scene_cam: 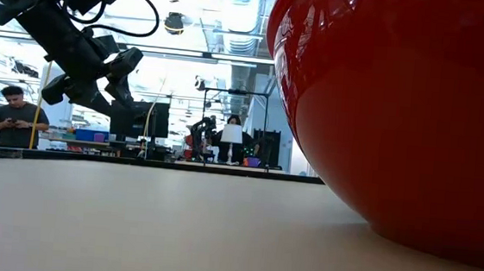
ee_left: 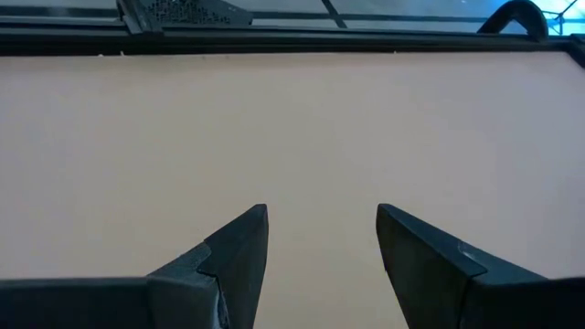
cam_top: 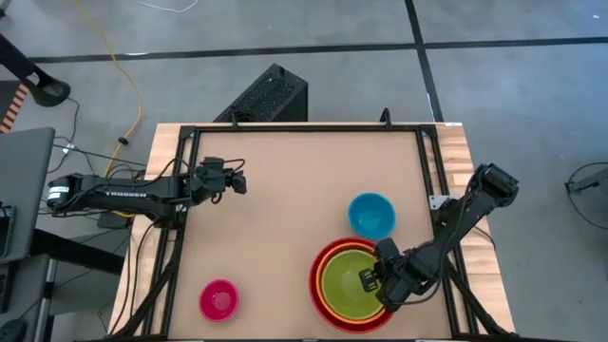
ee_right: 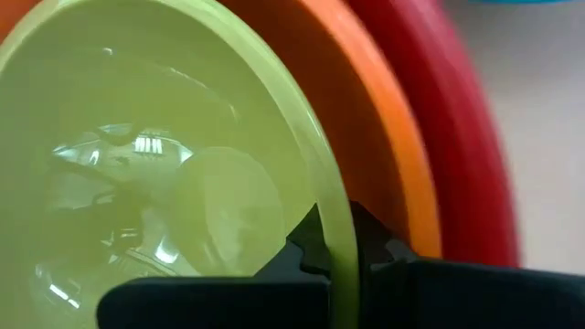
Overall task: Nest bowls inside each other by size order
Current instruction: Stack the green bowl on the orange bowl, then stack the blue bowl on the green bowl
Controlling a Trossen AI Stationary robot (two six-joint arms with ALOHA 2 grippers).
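Observation:
The lime green bowl (cam_top: 350,282) is inside the orange bowl (cam_top: 328,261), which sits inside the red bowl (cam_top: 316,285) at the table's near right. The red bowl fills the right of the low view (scene_cam: 399,122). My right gripper (cam_top: 372,281) is shut on the green bowl's rim. The blue bowl (cam_top: 370,214) stands on the table just beyond the stack. The pink bowl (cam_top: 218,299) stands at the near left. My left gripper (cam_top: 239,180) is open and empty above the table's far left; it also shows in the left wrist view (ee_left: 322,247). My right gripper pinches the green bowl's rim (ee_right: 343,242) on the side toward the table's right edge, with one finger (ee_right: 306,247) inside the bowl and one (ee_right: 379,242) outside, between green and orange. The fingers come slanting down from the right. I cannot tell whether the green bowl rests in the orange bowl.
A black frame rail (cam_top: 304,128) runs along the table's far edge, with more rails down both sides. Bare tabletop (cam_top: 285,218) lies between the two arms. People (scene_cam: 18,118) show in the room behind the table.

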